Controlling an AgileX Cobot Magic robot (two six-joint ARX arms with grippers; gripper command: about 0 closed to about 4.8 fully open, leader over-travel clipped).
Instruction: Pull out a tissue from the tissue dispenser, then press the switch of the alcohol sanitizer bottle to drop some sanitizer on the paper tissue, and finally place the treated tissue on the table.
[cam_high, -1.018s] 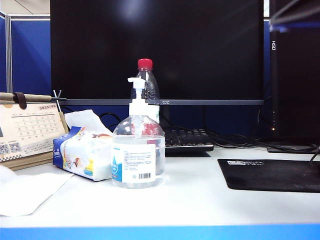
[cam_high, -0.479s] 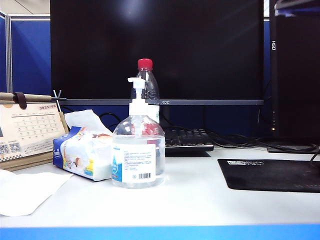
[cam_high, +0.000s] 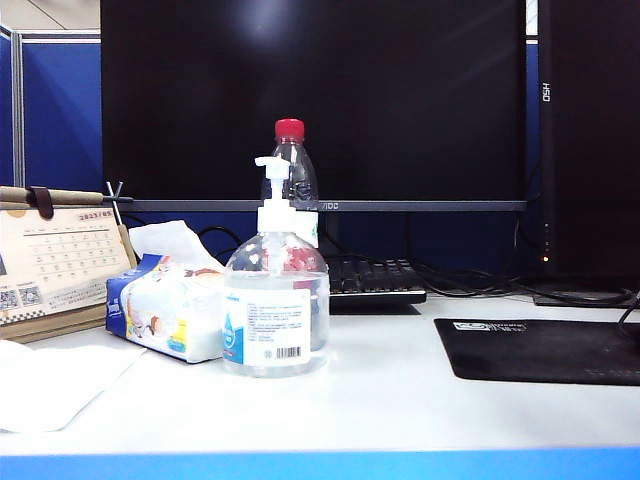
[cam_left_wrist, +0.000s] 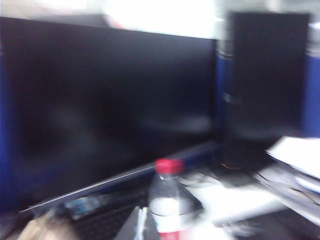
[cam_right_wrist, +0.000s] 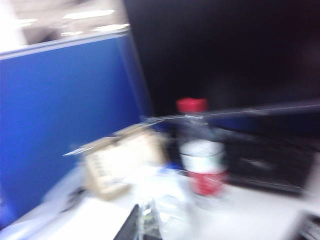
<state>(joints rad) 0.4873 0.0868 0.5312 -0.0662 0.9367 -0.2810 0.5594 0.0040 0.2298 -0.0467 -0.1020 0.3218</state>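
Clear liquid fills the alcohol sanitizer bottle (cam_high: 276, 315); both end effectors (cam_left_wrist: 140, 227) (cam_right_wrist: 142, 225) closed (empty).

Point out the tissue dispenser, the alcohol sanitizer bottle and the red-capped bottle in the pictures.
tissue dispenser (cam_high: 165, 312), exterior view, printed front of the pack.
alcohol sanitizer bottle (cam_high: 277, 320), exterior view, its label.
red-capped bottle (cam_high: 290, 128), exterior view, its red cap.

Both wrist views are very blurry. Each pincer is only a dark tip at the edge, left pincer (cam_left_wrist: 140, 226) and right pincer (cam_right_wrist: 142, 225). The tissue (cam_high: 55, 385) is cut off at the left.
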